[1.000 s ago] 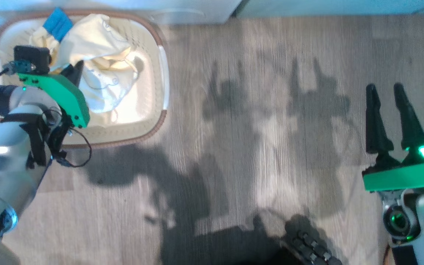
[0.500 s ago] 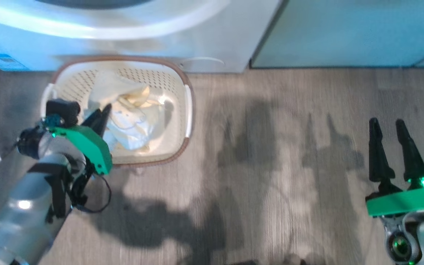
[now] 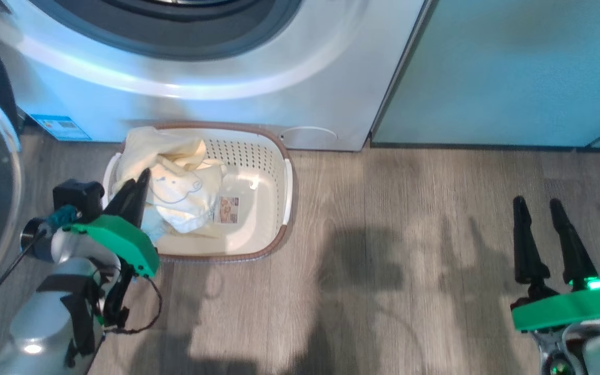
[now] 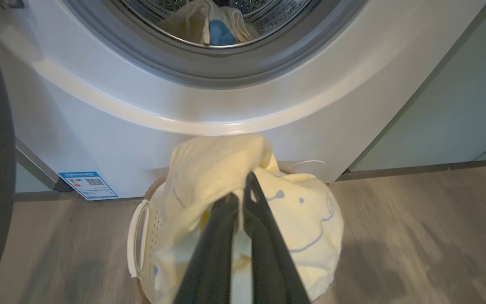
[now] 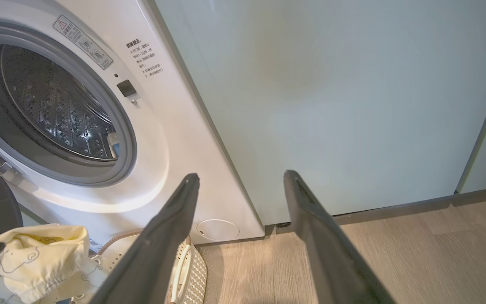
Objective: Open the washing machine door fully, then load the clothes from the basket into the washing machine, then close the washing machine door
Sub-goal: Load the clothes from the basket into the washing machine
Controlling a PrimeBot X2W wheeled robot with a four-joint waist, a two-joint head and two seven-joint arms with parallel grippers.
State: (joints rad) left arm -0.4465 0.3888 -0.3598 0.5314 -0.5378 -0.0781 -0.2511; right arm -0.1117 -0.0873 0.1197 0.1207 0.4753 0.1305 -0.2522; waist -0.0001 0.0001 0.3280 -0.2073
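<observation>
Nearby, a green cabinet [image 3: 513, 73] abuts the washing machine [image 3: 305, 88].

The head camera looks steeply down at the floor [image 3: 383, 250], with the basket [image 3: 261, 156] at upper left against the foot of the washing machine [image 3: 305, 78]. The left wrist camera hangs low and close over that basket, facing the machine head-on along the left gripper [image 4: 240, 188]. The right wrist camera stands off to the right, eyeing the machine slantwise beside the green cabinet [image 5: 331, 105]. All 3 share basket and machine front.
</observation>
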